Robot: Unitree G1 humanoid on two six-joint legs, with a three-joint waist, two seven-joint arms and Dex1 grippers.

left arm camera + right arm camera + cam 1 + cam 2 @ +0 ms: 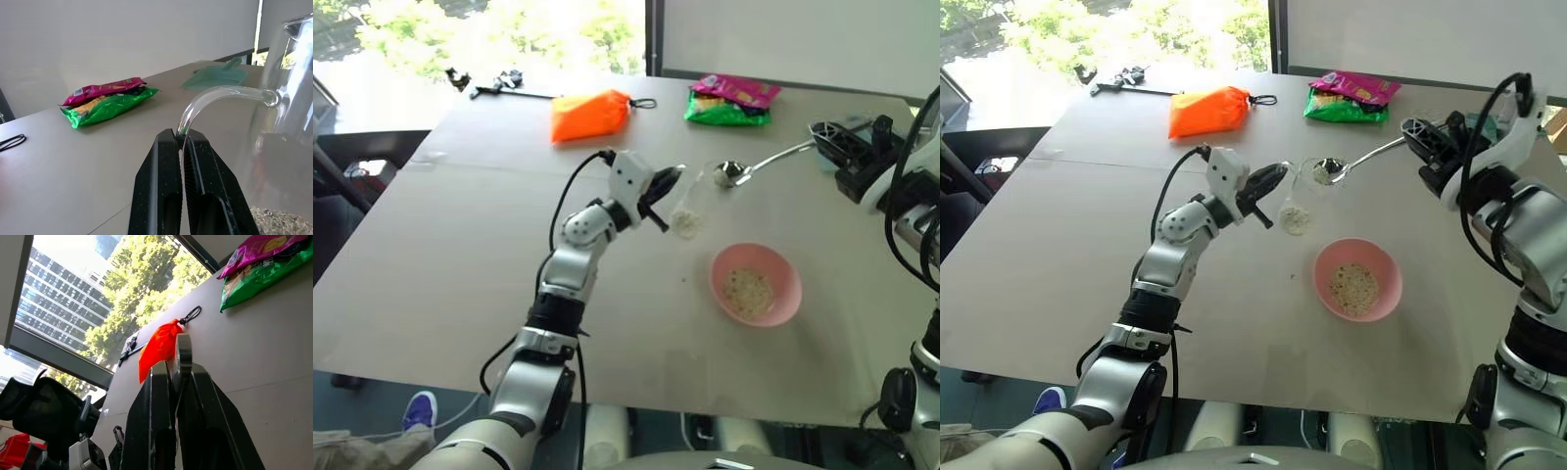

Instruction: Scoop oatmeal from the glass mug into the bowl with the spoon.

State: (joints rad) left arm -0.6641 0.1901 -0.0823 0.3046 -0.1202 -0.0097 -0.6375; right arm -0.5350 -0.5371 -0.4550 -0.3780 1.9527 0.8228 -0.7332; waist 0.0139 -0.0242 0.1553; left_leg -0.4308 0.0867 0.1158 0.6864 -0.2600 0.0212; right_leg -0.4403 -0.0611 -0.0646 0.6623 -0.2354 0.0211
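Observation:
My left gripper (180,134) is shut on the curved handle of the glass mug (692,203). It holds the mug tilted above the table, mouth toward the right. Pale oatmeal (281,223) lies in the mug's low end. My right gripper (1412,130) is shut on the thin handle of the silver spoon (734,173). The spoon's oval bowl sits at the mug's mouth; it carries oats. The pink bowl (783,299) rests on the table below and right of the mug, with a small heap of oatmeal (749,287) inside.
An orange bag (590,116) and green and pink snack packets (732,100) lie at the far side of the table. A black tool (494,86) sits at the far left corner. A teal dustpan (215,78) lies beyond the mug.

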